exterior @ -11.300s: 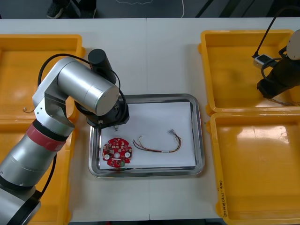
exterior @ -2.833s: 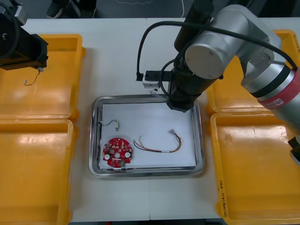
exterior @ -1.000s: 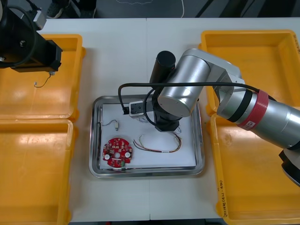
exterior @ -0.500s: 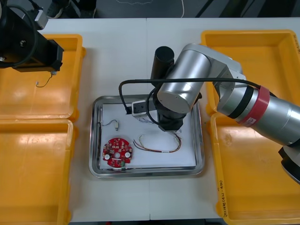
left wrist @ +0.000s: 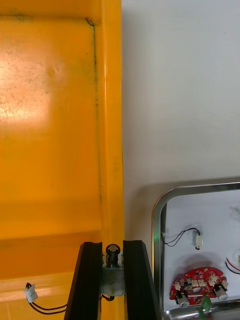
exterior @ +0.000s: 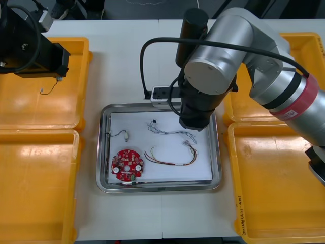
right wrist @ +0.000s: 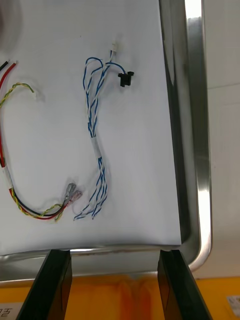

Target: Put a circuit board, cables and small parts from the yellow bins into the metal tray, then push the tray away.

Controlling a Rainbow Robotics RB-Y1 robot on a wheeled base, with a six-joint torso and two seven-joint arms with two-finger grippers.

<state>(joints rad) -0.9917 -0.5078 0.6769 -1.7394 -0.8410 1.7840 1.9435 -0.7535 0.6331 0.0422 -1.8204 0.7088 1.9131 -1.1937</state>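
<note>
The metal tray [exterior: 103, 152] holds a round red circuit board [exterior: 127, 165], a short black cable [exterior: 121, 134], a red and yellow cable [exterior: 172, 160] and a twisted blue and white cable [exterior: 167, 131]. My right arm [exterior: 213, 61] hangs over the tray's far right corner. Its gripper [right wrist: 115, 252] is open, and the blue and white cable [right wrist: 95, 150] lies loose on the white lining beyond the fingers. My left arm [exterior: 30, 51] is over the far left yellow bin [exterior: 76, 117]. Its gripper [left wrist: 113, 245] is shut on a small metal part [left wrist: 113, 272] above the bin's wall.
A black cable [exterior: 46, 90] hangs from my left gripper over the far left bin. The near left bin [exterior: 35, 188] and both right bins [exterior: 274, 183] flank the tray. Bare table runs beyond the tray and in front of it.
My right gripper has opened and lifted away toward the tray's far right corner, leaving the blue and white cable lying in the tray. The left arm has stayed put.
</note>
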